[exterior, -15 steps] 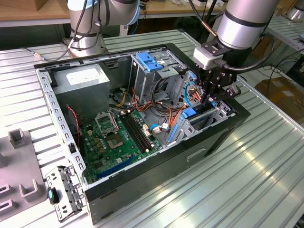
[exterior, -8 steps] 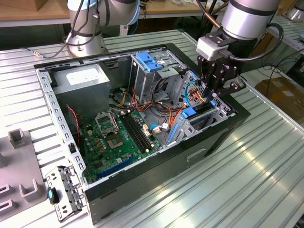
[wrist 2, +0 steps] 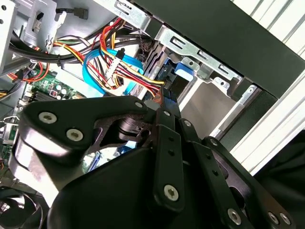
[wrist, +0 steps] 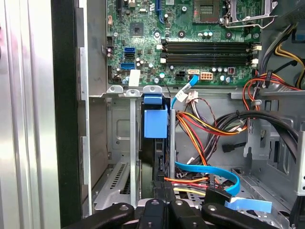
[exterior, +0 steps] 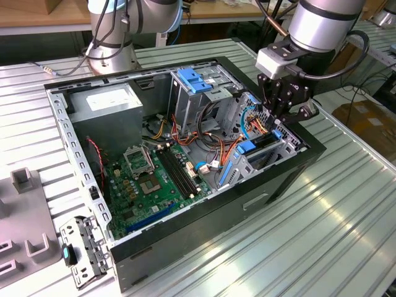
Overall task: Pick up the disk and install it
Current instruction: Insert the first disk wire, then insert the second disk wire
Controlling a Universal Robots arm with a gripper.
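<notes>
Disk sits edge-up in the drive cage of the computer case in the exterior view, claw just above it. In the first wrist view the disk looks slotted in, blue tab showing. The claw's fingers are shut and do not grip it; installation seems nearly done.

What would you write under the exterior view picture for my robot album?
Robot arm's gripper reaches down over the drive cage at the front of an open computer case on a slatted metal table.
</notes>
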